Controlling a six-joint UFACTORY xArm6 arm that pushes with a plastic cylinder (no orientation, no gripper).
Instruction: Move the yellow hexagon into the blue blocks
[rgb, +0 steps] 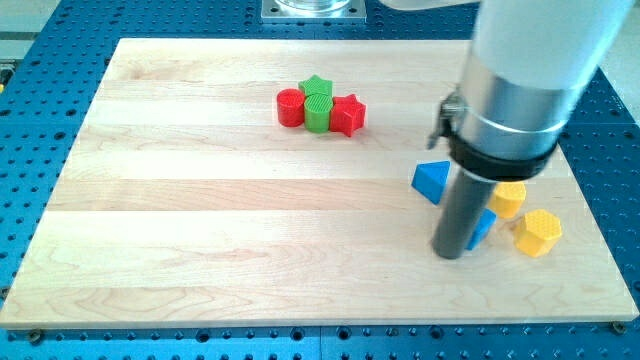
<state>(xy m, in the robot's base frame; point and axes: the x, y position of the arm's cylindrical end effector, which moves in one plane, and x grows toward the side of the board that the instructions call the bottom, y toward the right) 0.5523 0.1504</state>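
A yellow hexagon lies near the view's right edge of the wooden board. A second yellow block sits just up-left of it, partly hidden by the arm. A blue triangle lies to the left of the rod. A second blue block peeks out from behind the rod, between the rod and the hexagon. My tip rests on the board, just left of that blue block and left of the yellow hexagon.
A red cylinder, a green star and a red star stand clustered at the top middle. The arm's wide grey body covers the board's upper right. The board sits on a blue perforated table.
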